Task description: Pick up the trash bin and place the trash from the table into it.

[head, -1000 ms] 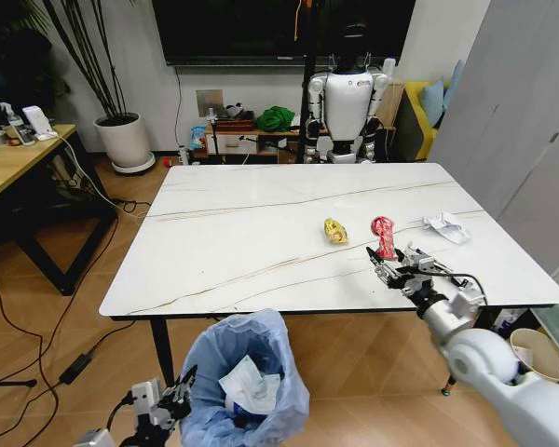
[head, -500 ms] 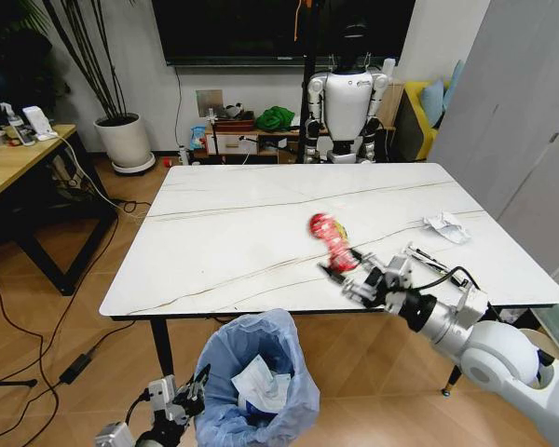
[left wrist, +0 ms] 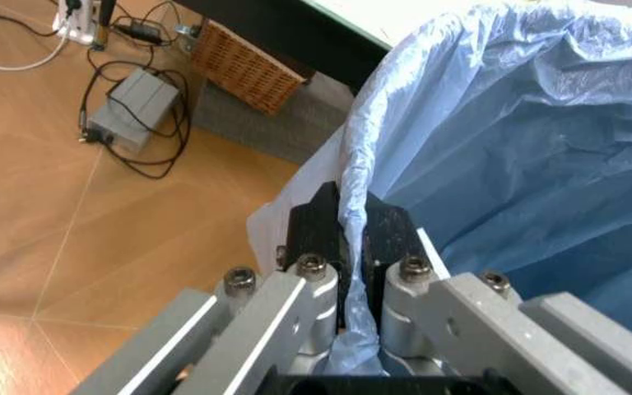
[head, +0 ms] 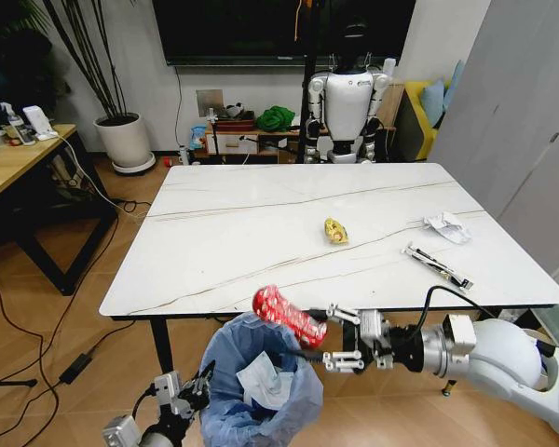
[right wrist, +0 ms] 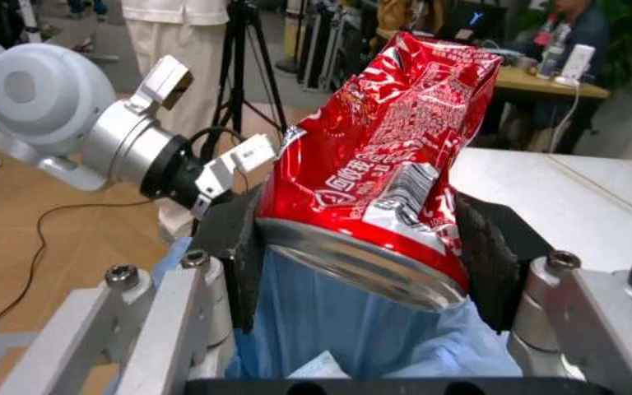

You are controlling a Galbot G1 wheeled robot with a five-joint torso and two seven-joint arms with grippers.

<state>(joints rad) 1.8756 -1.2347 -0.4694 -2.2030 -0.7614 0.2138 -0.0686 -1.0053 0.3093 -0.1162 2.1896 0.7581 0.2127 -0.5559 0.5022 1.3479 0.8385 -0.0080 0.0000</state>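
Observation:
The trash bin [head: 261,382], lined with a crinkly blue bag, hangs below the table's front edge with white paper inside. My left gripper [head: 191,396] is shut on the bin's rim, with the bag [left wrist: 492,148] pinched between its fingers [left wrist: 322,226]. Right over the bin's opening, my right gripper [head: 328,337] is shut on a crushed red can [head: 287,317], which is large in the right wrist view [right wrist: 388,181]. On the white marble table [head: 224,242] lie a crumpled yellow wrapper [head: 334,230], a white tissue [head: 446,226] and a thin strip of litter [head: 437,265].
A white humanoid robot [head: 347,107] stands behind the table's far edge. A light wooden desk [head: 19,158] is at the left, with cables on the floor beside it. A potted plant [head: 123,140] stands by the back wall. A grey cabinet [head: 526,140] rises at the right.
My right gripper carried the red can from the table's right side forward, off the front edge and up over the bin. The bin shifted slightly right in my left gripper.

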